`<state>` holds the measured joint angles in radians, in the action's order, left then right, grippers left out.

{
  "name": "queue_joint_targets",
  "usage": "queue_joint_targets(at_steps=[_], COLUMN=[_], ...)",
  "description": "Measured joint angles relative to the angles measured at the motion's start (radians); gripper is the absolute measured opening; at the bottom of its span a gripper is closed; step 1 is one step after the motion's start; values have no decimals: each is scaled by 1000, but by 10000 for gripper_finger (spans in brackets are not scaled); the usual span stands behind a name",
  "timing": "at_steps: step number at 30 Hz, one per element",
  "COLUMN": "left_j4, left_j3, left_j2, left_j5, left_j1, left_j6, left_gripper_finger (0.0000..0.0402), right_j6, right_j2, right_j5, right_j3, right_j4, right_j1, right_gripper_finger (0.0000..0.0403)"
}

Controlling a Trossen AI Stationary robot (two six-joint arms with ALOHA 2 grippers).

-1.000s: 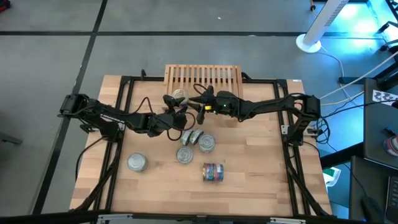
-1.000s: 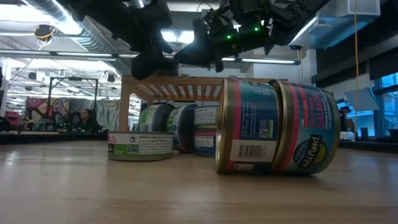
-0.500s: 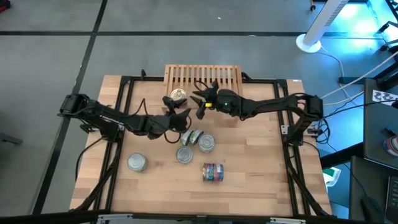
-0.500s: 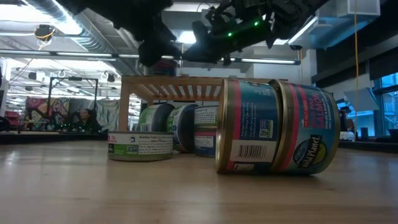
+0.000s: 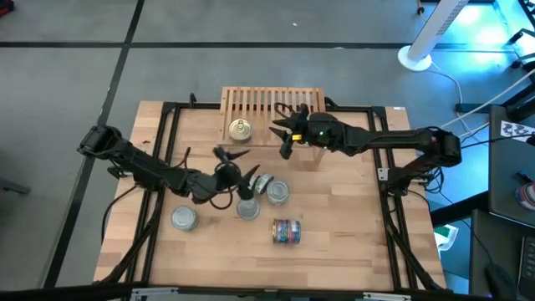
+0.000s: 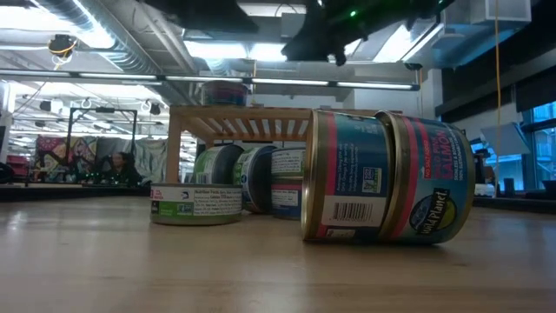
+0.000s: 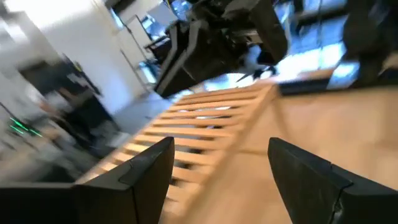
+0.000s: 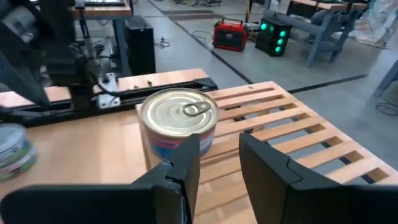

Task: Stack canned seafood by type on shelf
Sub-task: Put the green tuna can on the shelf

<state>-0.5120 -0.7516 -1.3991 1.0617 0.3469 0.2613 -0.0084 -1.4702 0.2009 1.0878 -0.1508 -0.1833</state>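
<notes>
Tin (image 5: 240, 129) with gold lid stands upright on the wooden shelf (image 5: 288, 102). Right gripper (image 5: 287, 134) hovers beside it, partly open, empty; left gripper (image 5: 231, 165) partly open, empty.

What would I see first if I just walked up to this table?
Probably the bright blue-and-red tins lying on their sides near the table's front edge. Behind them, one gold-lidded tin stands alone on the wooden shelf, with both end effectors, left and right, empty.
</notes>
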Motion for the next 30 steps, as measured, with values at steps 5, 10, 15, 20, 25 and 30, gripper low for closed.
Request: queue_joint_targets(at_steps=[5, 10, 15, 20, 25, 30], left_j4=[17, 135, 334, 532, 643, 664], left_j3=[0, 0, 0, 0, 0, 0], left_j2=[0, 0, 0, 0, -7, -35], left_j5=[1, 1, 1, -26, -72, -108], left_j1=[71, 132, 176, 203, 199, 189], left_j6=[-249, -412, -648, -861, -1005, -1057], left_gripper_finger=[257, 257, 257, 257, 257, 257], right_j6=[0, 3, 3, 3, 3, 26], right_j2=[81, 148, 186, 202, 202, 202], right_j5=[-44, -124, -195, -195, -195, -195], right_j3=[0, 0, 0, 0, -1, -1], right_j4=[122, 251, 353, 433, 471, 495], right_j1=[0, 1, 1, 1, 1, 1], right_gripper_finger=[115, 115, 115, 115, 115, 115])
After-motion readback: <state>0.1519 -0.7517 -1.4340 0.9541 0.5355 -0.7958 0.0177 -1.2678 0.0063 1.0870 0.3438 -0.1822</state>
